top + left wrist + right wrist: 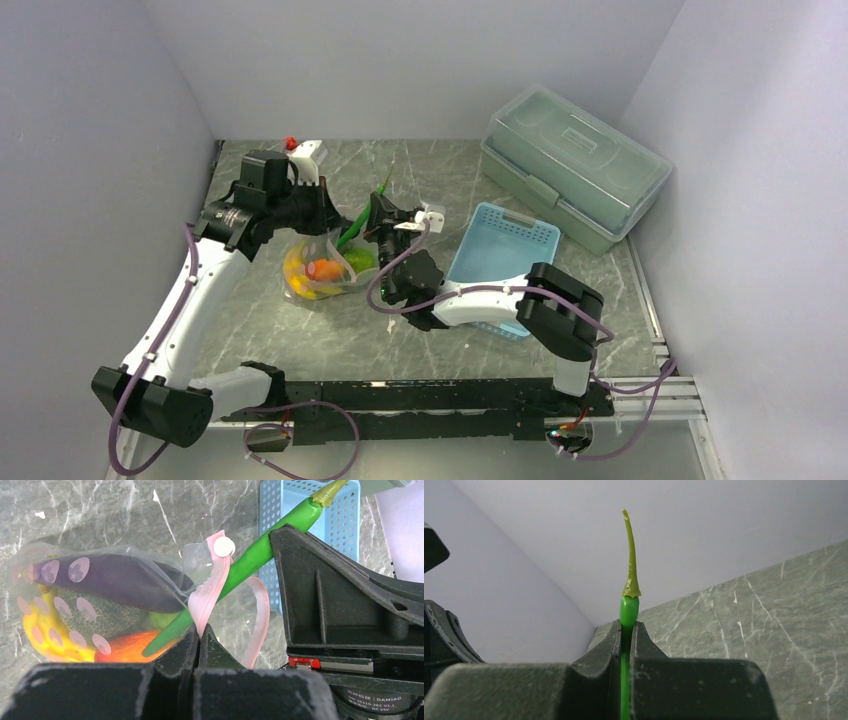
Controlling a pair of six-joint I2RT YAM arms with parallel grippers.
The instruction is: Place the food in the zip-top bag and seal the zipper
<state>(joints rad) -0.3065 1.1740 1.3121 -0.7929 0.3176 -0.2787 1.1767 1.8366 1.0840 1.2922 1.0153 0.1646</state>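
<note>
The green chili [295,522] lies half inside the zip-top bag [105,575] on the surface [100,515], its tip by the orange piece [130,650]. My right gripper [626,628] is clamped near its stem; my left gripper [199,632] pinches the pink zipper [210,595]. I should slide it in lengthwise, with the mouth held up.

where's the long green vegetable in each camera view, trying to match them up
Top external: the long green vegetable is at centre, slanting up-right out of the zip-top bag.
Left wrist: the vegetable runs diagonally from lower centre to top right, across the blue basket.
Right wrist: the vegetable is dead centre, upright, pinched in the right hand.
Shared landmark: the grey marbled table.
</note>
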